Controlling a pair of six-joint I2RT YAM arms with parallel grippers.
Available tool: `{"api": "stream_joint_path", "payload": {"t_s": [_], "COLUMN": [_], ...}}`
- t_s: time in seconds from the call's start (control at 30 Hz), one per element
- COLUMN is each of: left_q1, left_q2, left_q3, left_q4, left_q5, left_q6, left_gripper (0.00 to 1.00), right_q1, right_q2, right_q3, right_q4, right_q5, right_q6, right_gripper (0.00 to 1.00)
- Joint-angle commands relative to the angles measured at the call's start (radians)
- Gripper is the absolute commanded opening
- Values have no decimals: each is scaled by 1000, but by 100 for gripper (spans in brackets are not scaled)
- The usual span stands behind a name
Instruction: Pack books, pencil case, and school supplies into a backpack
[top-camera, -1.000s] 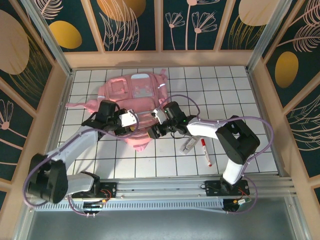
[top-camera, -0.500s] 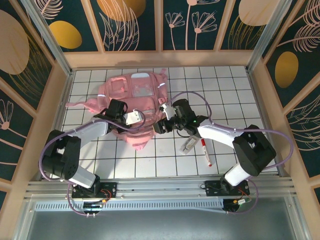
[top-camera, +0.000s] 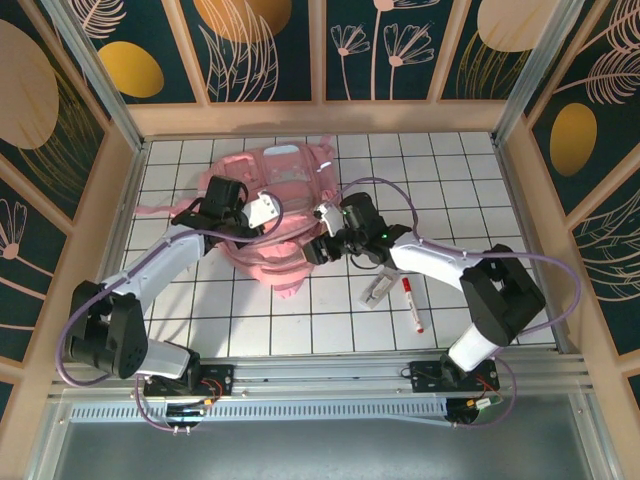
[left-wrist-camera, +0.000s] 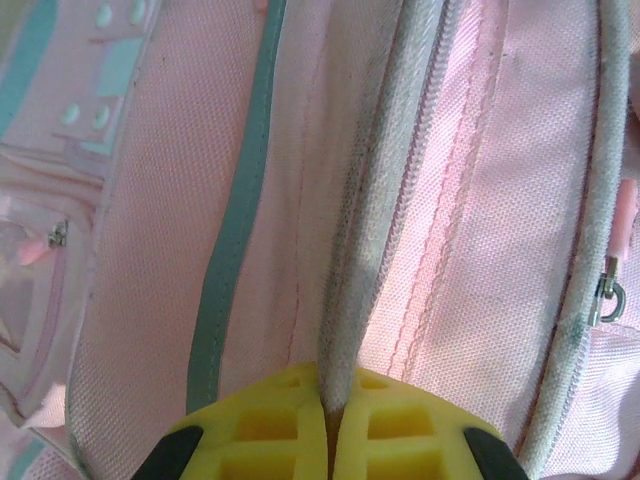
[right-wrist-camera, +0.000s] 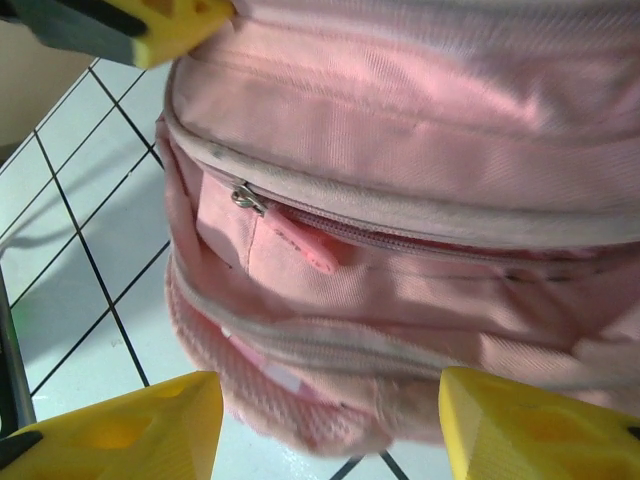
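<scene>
A: On that white tiled table, where does the pink backpack lie?
B: Left of the middle, toward the far side. My left claw is clenched on its grey zip edging.
A: And your right claw?
B: Released, fingers partly open at the backpack's near end, by a zipped pocket. The red-capped marker lies on the tiles to the right, apart from it

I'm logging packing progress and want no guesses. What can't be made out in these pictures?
Inside of the pink fabric backpack: all views, its own fabric hides it.
Backpack's middle: top view, left gripper and right gripper cover it.
Small pale flat item: top view, too small to identify.
Left gripper's fingers: left wrist view, cut off by the bottom edge.
</scene>
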Motion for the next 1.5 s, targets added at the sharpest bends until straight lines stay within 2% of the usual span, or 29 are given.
{"api": "stream_joint_path", "payload": {"t_s": [0.0, 0.23, 0.33, 0.43, 0.63, 0.73, 0.8, 0.9, 1.03, 1.27, 1.33, 1.4, 1.47], "left_q1": [-2, -1, -1, -1, -1, -1, -1, -1, -2, -1, -2, -2, -2], "left_q2": [-32, -36, -43, -38, -15, -17, -14, -9, -17, -28, -31, -36, -36], "left_q3": [60, 65, 56, 58, 71, 66, 68, 68, 53, 24, 16, 11, 8], "left_q4": [-34, -34, -20, -19, -32, -30, -31, -34, -31, -29, -21, -13, -5], "left_q5": [137, 173, 191, 202, 204, 205, 197, 196, 191, 172, 177, 186, 188], "left_q6": [-94, -120, -145, -166, -190, -190, -193, -192, -184, -182, -189, -192, -197], "left_gripper": [0, 0, 0, 0, 0, 0, 0, 0, 0, 0, 0, 0, 0], "right_q1": [17, 36, 36, 46, 75, 74, 73, 74, 72, 71, 77, 88, 99], "right_q2": [29, 26, 53, 86, 108, 99, 93, 84, 72, 42, 44, 54, 68], "right_q3": [22, -2, 6, 34, 33, 15, 9, 10, 3, -66, -86, -94, -87], "right_q4": [-7, 72, 92, 72, 63, 96, 114, 126, 138, 221, 250, 275, 287], "right_q5": [-6, -7, -50, -93, -56, -59, -55, -59, -80, -108, -75, -52, -27], "right_q6": [-15, -112, -141, -138, -79, -40, -19, -2, 5, 74, 115, 131, 138], "right_gripper": [60, 60, 60, 59, 56, 45, 29, 11, 0, 0, 15, 22, 24]}}
